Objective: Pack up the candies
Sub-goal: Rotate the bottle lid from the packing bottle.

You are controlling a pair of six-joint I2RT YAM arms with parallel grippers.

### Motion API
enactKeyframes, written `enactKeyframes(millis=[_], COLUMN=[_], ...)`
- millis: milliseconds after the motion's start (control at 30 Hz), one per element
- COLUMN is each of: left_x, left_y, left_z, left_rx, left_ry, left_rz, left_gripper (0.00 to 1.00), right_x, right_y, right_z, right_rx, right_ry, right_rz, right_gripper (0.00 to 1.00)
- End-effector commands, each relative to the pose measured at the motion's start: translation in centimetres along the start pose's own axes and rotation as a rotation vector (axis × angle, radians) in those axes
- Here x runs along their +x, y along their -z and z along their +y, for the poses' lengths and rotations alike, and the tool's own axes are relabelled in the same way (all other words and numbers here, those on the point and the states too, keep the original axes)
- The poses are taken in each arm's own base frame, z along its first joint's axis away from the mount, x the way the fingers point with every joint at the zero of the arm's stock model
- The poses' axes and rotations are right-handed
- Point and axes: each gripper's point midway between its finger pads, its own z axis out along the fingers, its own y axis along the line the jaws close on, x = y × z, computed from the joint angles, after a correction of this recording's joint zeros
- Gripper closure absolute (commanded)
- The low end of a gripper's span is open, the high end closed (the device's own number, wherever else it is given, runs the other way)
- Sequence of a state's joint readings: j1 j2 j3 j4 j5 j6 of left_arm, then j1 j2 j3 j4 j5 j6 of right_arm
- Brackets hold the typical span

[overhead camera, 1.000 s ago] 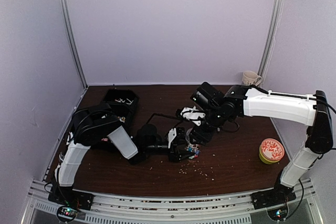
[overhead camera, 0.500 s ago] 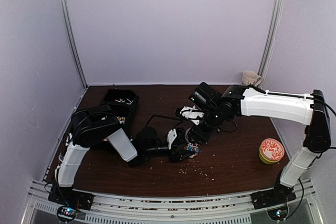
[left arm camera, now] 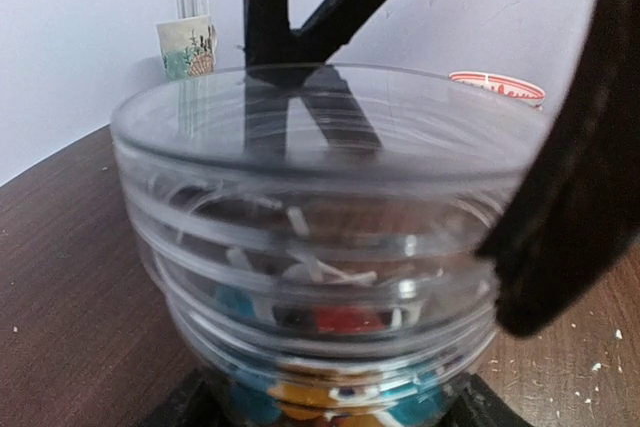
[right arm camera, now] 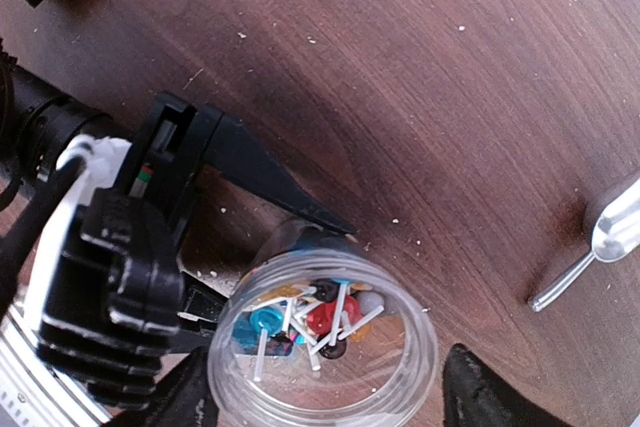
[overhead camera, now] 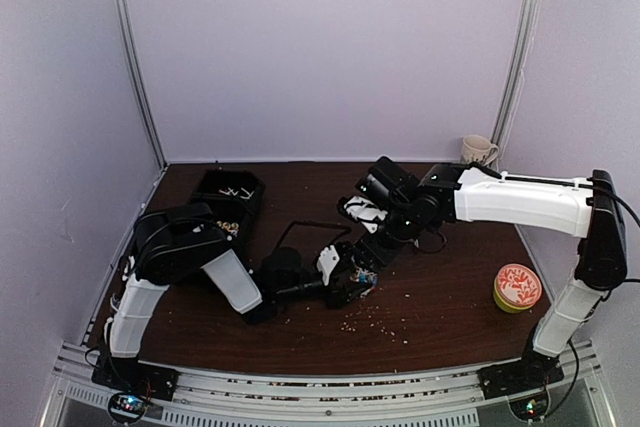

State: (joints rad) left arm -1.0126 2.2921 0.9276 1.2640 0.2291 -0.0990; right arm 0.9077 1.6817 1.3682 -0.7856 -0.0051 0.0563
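The left gripper grasps a clear plastic jar near the middle of the table. Its black fingers press against the wall of the jar. The jar stands upright and its mouth has no lid on it.

The candies lie at the bottom of the jar. They are red, blue, yellow and dark pieces, with thin white sticks among them. They fill only the lowest part of the jar.

The right gripper hangs above the mouth of the jar. Its two fingers are spread wide, one at each side of the rim, and they hold nothing.

In the top view a black tray stands at 10 o'clock from the jar, a mug at 1 o'clock near the back wall, and a round box with a red lid at 3 o'clock, well apart. Pale crumbs are scattered at 5 o'clock. In the right wrist view a metal scoop lies on the table at 2 o'clock from the jar.
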Motion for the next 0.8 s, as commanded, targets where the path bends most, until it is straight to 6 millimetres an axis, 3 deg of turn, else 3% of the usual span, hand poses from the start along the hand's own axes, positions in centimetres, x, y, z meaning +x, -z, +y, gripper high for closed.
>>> enactKeyframes(millis=[0,367,633,767], left_x=[1.1,1.0,0.6,0.4], left_y=[0.2,0.6,0.8,1.1], left_z=[-0.2,-0.8,-1.5,-3.1], left_rx=[-0.011,0.024,0.07,0.191], left_ry=[-0.036,-0.042,-0.049,-0.045], left_rz=[0.038,0.017,-0.005,-0.029], left_gripper=[0.41,0.41,0.4,0.4], right_x=[-0.6,0.0,-0.2,-1.7], right_y=[0.0,2.2,4.2,5.2], right_z=[-0.8,0.7,0.1,-0.2], right_rx=[0.037,-0.113,-0.226,-0.342], right_ry=[-0.018,0.017,-0.019,-0.072], right_rz=[-0.023,-0.072,-0.146,-0.242], right_gripper=[0.21,0.0,0.01,0.05])
